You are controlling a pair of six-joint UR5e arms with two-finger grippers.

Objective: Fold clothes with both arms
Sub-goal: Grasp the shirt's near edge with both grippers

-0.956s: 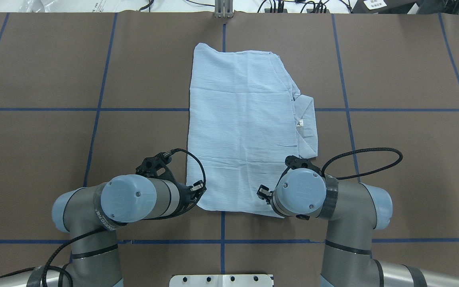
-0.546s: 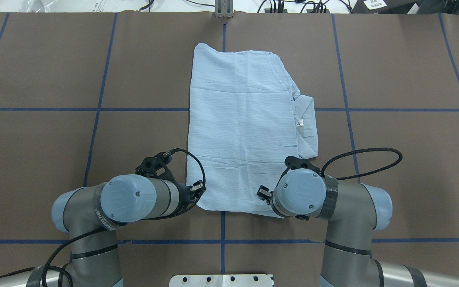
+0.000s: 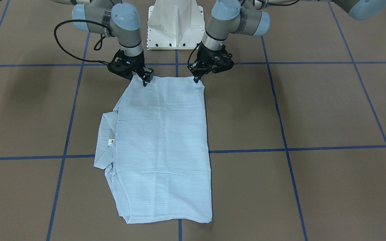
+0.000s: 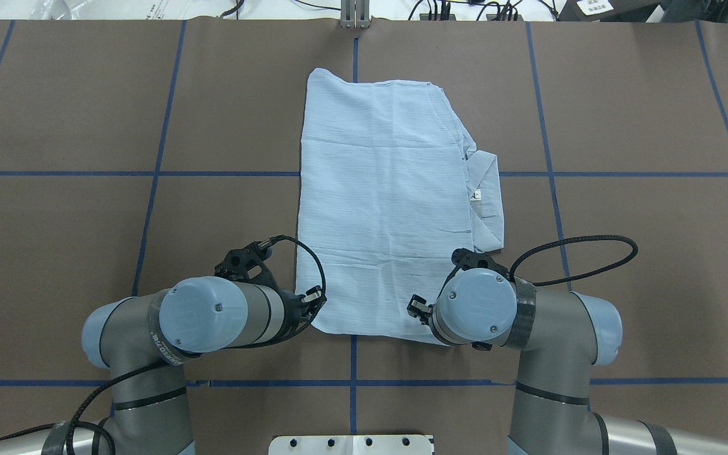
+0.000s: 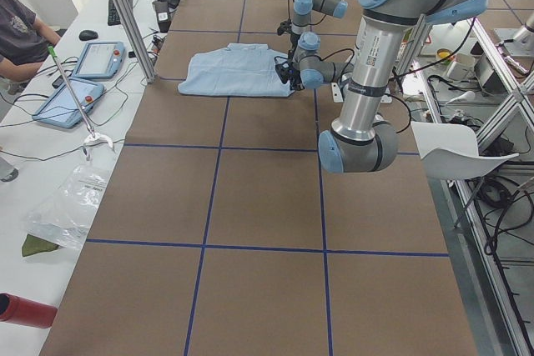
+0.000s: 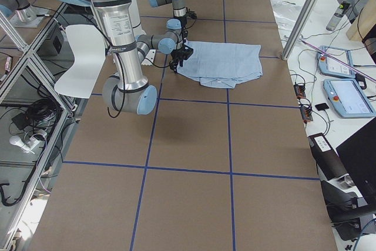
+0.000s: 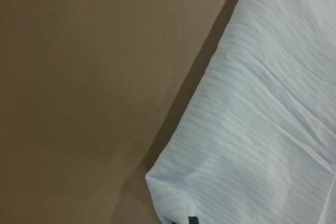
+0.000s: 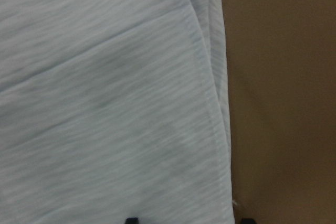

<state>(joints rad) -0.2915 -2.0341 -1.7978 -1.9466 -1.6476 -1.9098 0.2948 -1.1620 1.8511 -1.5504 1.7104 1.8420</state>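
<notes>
The left hand (image 3: pixel 197 79) points down at the near left corner of the thin pale blue fine-striped shirt (image 3: pixel 163 144). In the left wrist view a single dark fingertip (image 7: pixel 193 220) shows at the bottom edge. The corner fabric is gathered up to it and casts a shadow on the table, so the fingers read as closed on that corner.

The right hand (image 3: pixel 145 81) points down at the near right end of the same hem. Its two fingertips (image 8: pixel 132 220) stand well apart. The layered side edge of the shirt lies between them, and nothing is gripped.

Both silver-grey jointed arms, the left arm (image 4: pixel 212 313) and the right arm (image 4: pixel 484 303), bend inward over the near edge of the shirt. A black cable (image 4: pixel 579 243) loops out from the right wrist.

The shirt lies flat on the brown table (image 3: pixel 313 110), which is marked with a grid of blue tape. It is folded to a long rectangle running away from the robot. The collar (image 3: pixel 103 157) and the small white neck label (image 3: pixel 111 142) protrude on the robot's right side. The white pedestal base (image 3: pixel 176 23) stands behind the near hem, between the two arms.
</notes>
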